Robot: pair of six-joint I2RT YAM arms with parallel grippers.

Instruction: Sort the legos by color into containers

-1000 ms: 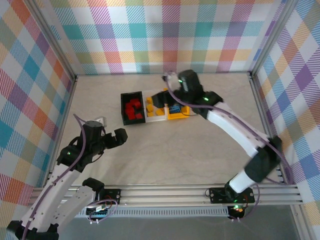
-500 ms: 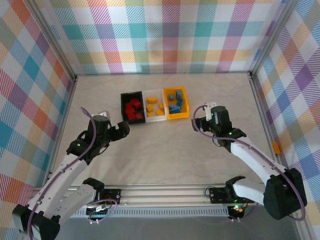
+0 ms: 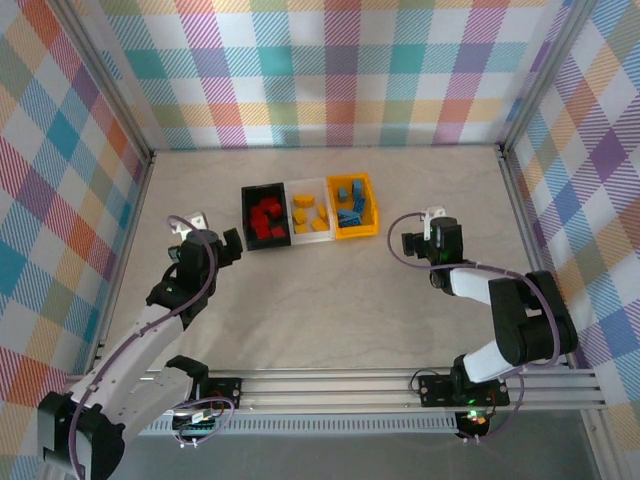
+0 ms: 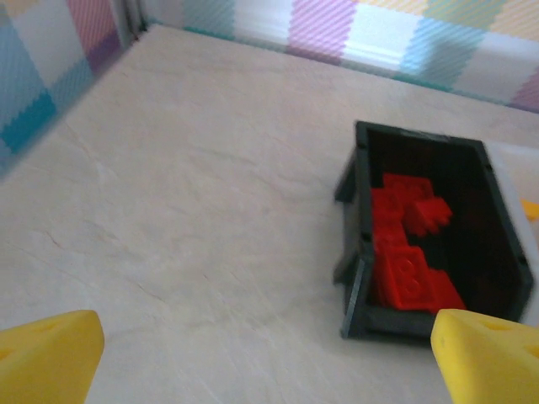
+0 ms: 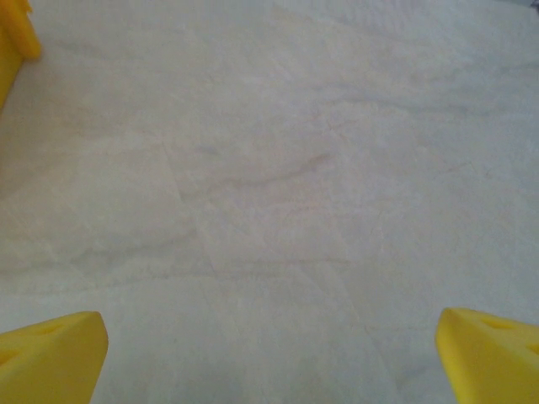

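Obs., standing at the rig:

- Containers: three bins in a touching row at the far middle of the tabletop (image 3: 330, 300). That spot lies between the arms, so I judge either one can reach it.
- Black bin (image 3: 247, 215), left: red legos (image 3: 265, 220) only.
- White bin (image 3: 310, 183), centre: yellow-orange legos (image 3: 310, 218).
- Orange bin (image 3: 372, 205), right: blue legos (image 3: 350, 205).
- Every brick I can pick out lies inside a bin, one colour per bin. The sort looks finished, or very nearly so.

Left claw (image 3: 228, 240): spread wide, nothing between the fingers. It sits well above the table, just beside the black bin's near-left corner and not touching it. Its wrist view looks past the claw (image 4: 269, 362) at the bin wall (image 4: 358, 210) and the heaped red bricks (image 4: 413, 252).

Right claw (image 3: 410, 242): also spread and empty, near the orange bin's near-right side but apart from it. Below the claw (image 5: 269, 362) is bare marbled surface. The yellow corner (image 5: 13, 38) at the upper left of that view is probably the orange bin.

Reading: open, empty claws fit arms with nothing left to carry.
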